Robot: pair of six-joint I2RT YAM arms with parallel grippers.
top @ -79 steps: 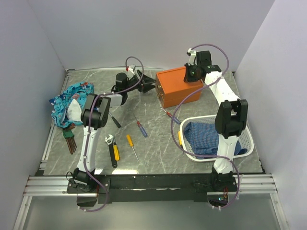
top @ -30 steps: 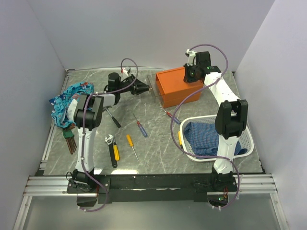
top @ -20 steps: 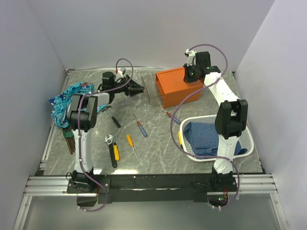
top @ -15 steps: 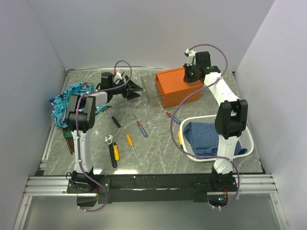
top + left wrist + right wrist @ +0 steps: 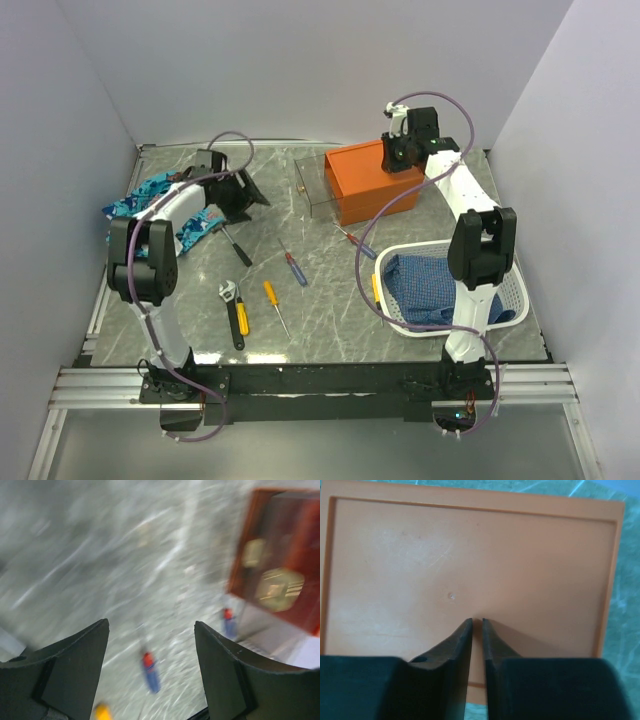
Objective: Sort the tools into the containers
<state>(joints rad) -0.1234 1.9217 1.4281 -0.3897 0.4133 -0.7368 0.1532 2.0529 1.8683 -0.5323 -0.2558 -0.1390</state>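
The orange box (image 5: 372,180) stands at the back of the table with one clear drawer (image 5: 312,186) pulled out to its left. My right gripper (image 5: 400,153) is shut, its tips resting on the box's top (image 5: 470,555). My left gripper (image 5: 245,197) is open and empty, left of the drawer and apart from it. On the table lie a black-handled wrench (image 5: 235,312), a yellow screwdriver (image 5: 271,298), two red-and-blue screwdrivers (image 5: 293,266) (image 5: 357,242) and a black hammer handle (image 5: 236,246). The blurred left wrist view shows the box (image 5: 280,575) and a red-and-blue screwdriver (image 5: 150,672).
A white basket (image 5: 505,275) holding a blue cloth stands at the front right, with a yellow-handled tool (image 5: 376,290) at its left rim. A patterned cloth (image 5: 140,195) lies at the back left. Grey walls close in the table on three sides.
My left gripper drew the clear drawer out of the orange box, let go of it and swung away to the left. The right gripper stayed on the box top.
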